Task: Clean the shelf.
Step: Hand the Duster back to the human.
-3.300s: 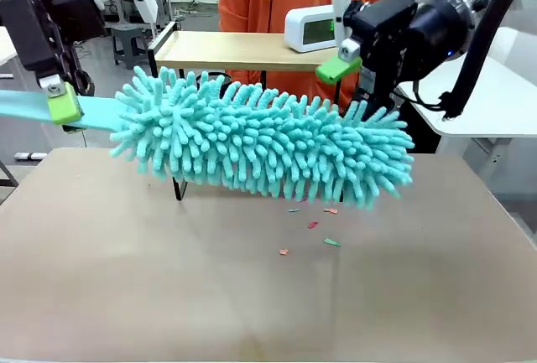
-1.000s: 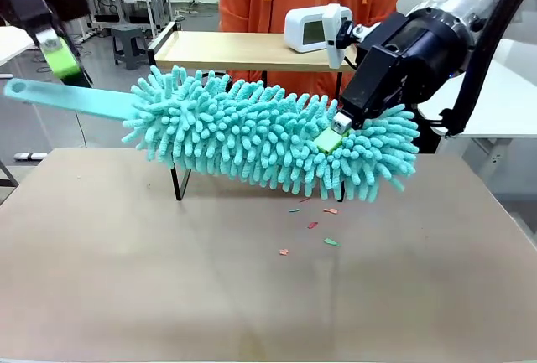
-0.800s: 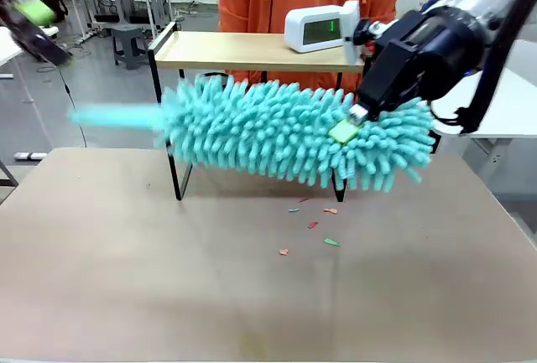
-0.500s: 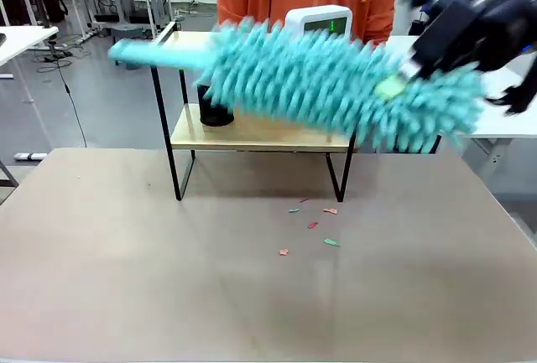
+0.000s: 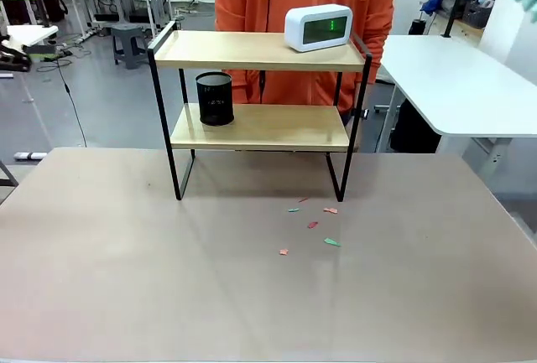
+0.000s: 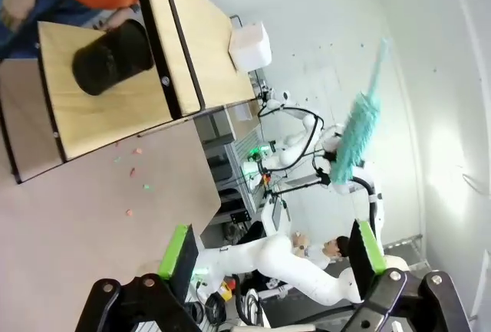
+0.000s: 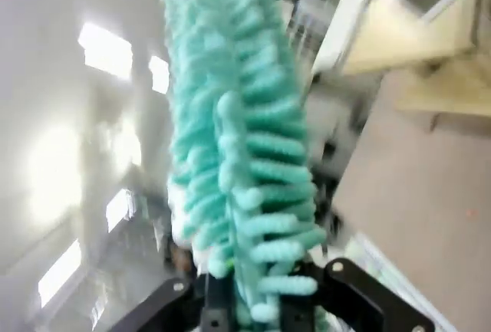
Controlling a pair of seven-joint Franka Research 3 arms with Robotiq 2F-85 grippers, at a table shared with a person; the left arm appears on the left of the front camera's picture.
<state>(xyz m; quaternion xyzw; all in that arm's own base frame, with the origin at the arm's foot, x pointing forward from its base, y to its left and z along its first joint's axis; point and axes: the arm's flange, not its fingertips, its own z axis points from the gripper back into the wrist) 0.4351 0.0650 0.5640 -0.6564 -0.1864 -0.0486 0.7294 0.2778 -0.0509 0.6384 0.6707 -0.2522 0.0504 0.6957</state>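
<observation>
Jaws on my right gripper (image 7: 245, 290) are clamping the head of a fluffy teal duster (image 7: 238, 140), raised high, while my left gripper (image 6: 272, 259) is hanging with jaws apart, holding nothing. I am judging the duster light and soft, its fronds yielding, so the stiff flat handle is the better place to hold. The shelf (image 5: 256, 51) is standing at the tabletop's (image 5: 126, 279) far side, carrying a white clock (image 5: 317, 27) above and a black cup (image 5: 215, 99) below. A second ago the duster was passing from my left gripper to my right; now it is lifted away, and coloured scraps (image 5: 312, 225) are lying where they were.
</observation>
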